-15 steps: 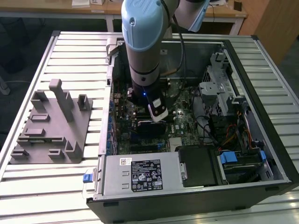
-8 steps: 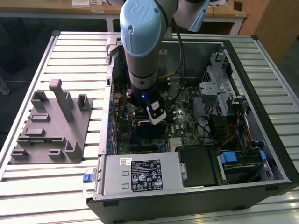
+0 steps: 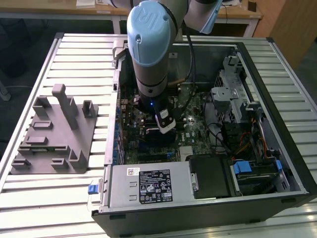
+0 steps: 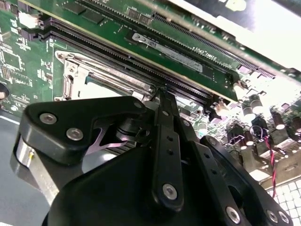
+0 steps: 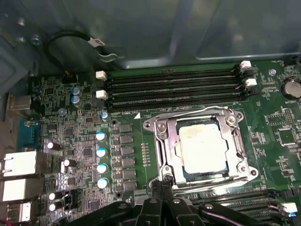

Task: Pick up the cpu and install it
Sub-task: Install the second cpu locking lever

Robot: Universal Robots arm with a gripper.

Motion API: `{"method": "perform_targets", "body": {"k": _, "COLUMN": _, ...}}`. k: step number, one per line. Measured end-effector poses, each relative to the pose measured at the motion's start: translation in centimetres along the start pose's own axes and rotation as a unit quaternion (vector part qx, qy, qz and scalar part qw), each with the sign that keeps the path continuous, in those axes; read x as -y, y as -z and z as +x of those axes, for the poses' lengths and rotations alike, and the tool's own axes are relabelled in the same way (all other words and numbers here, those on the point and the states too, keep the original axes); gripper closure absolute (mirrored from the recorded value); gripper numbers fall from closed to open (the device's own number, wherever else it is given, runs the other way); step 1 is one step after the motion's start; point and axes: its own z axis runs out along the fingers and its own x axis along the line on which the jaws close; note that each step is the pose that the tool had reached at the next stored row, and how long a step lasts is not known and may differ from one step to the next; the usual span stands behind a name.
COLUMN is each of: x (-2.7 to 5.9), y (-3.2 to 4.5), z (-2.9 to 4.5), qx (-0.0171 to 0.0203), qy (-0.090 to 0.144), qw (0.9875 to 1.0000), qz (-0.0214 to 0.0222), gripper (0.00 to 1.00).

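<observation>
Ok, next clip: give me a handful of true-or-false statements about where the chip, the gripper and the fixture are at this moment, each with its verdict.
1. The small square silvery-beige cpu lies inside the metal-framed motherboard socket. True.
2. The black gripper is over the grey fixture. False: it is inside the open black computer case, at the socket's edge.
3. The grey moulded fixture sits outside the case, to the exterior view's left. True.
4. The gripper is shut on the cpu. False: its closed fingers hold nothing; the cpu lies apart from them.
5. The long black memory slots run beside the socket. True.
</observation>
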Motion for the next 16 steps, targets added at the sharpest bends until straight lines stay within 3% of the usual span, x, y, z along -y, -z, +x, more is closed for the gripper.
{"method": "perform_targets", "body": {"k": 2, "x": 0.04, "y": -0.14, "z": 0.03, "qx": -0.0001, "qy": 0.000, "qw": 1.0000, "qz": -0.0018, "gripper": 0.89}}
{"method": "perform_targets", "body": {"k": 9, "x": 0.09, "y": -0.20, "z": 0.20, "qx": -0.0003, "qy": 0.000, "qw": 1.0000, "qz": -0.0018, "gripper": 0.89}}
{"method": "perform_targets", "body": {"k": 11, "x": -0.02, "y": 0.10, "z": 0.18, "qx": -0.0001, "qy": 0.000, "qw": 1.0000, "qz": -0.0022, "gripper": 0.89}}
{"method": "perform_targets", "body": {"k": 16, "x": -0.57, "y": 1.82, "z": 0.10, "qx": -0.0002, "qy": 0.000, "qw": 1.0000, "qz": -0.0019, "gripper": 0.89}}
